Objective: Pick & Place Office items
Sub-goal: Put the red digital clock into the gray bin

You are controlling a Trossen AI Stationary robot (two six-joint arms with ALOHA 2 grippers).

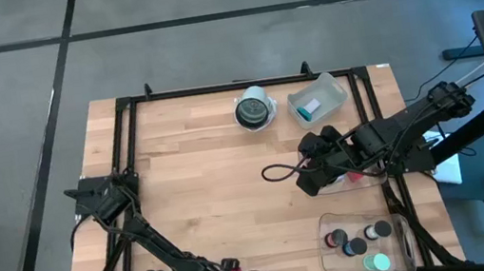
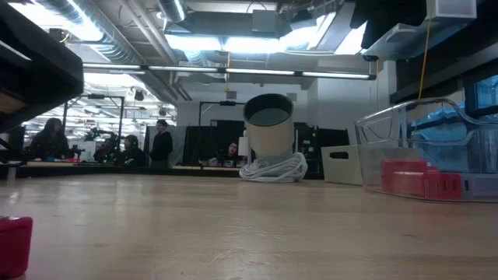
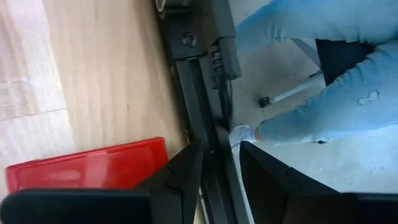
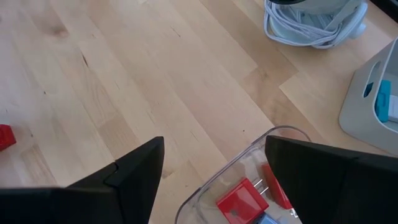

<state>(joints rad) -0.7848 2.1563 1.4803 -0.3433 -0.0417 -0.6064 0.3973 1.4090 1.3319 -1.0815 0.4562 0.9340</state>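
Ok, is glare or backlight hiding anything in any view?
Low view: bright ceiling lights backlight the room, but the red blocks in the clear bin read fine. High view: even light, faint shadows. Right wrist view: slight sheen on the bin's rim, nothing hidden.

Bare wood is lying open across the table's (image 1: 193, 191) middle and left. At the far edge, a white cup (image 1: 255, 109) and bin (image 1: 318, 98) are blocking passage. The right arm (image 1: 387, 138) is crossing the right side, and a clear tray (image 1: 366, 242) is filling the near right corner.
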